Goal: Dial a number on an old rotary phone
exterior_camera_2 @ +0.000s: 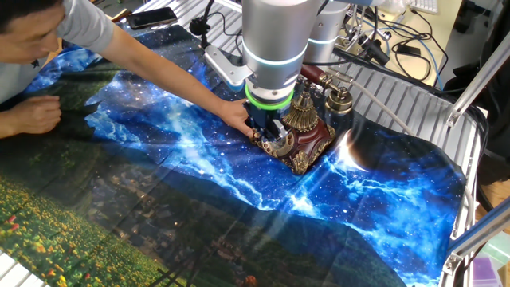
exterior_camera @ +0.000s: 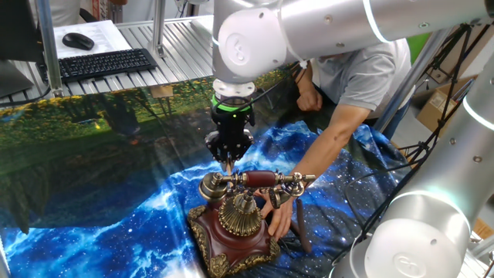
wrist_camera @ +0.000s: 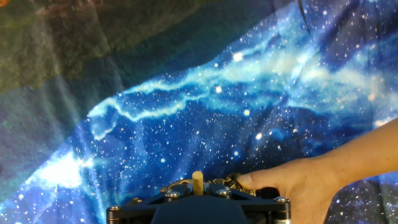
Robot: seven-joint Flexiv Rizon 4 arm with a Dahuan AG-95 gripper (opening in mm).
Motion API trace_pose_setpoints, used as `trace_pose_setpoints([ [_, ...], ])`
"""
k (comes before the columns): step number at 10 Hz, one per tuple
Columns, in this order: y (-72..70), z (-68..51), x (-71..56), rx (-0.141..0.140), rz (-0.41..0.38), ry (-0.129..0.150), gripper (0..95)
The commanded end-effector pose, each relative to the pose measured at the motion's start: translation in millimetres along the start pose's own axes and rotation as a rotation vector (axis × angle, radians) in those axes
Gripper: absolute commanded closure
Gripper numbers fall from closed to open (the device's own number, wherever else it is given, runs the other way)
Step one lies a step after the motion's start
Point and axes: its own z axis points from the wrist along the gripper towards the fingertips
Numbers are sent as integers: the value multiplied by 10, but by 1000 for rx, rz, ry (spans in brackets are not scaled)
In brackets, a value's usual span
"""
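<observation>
The pincer (exterior_camera: 228, 161) hangs just above the old rotary phone (exterior_camera: 235, 224) on the counter (exterior_camera: 116, 170) — its opening cannot be told — while a person's hand (exterior_camera: 279, 210) grips the base.

Silver arm (exterior_camera: 324, 31), green ring (exterior_camera: 231, 102), black end effector (exterior_camera: 228, 158)

My arm is reaching straight down, wrist vertical, with my gripper (exterior_camera: 228, 160) pointing downward, its fingers drawn close together.
</observation>
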Motion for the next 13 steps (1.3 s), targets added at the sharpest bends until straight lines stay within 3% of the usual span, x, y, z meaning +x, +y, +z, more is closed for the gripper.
trace_pose_setpoints([
  [1,-1,8,6,-1,-1,5,950],
  [6,-15,41,50,-11,4,11,950],
  [10,14,-19,-38,-22,26,42,950],
  [13,14,-19,-38,-17,36,41,950],
])
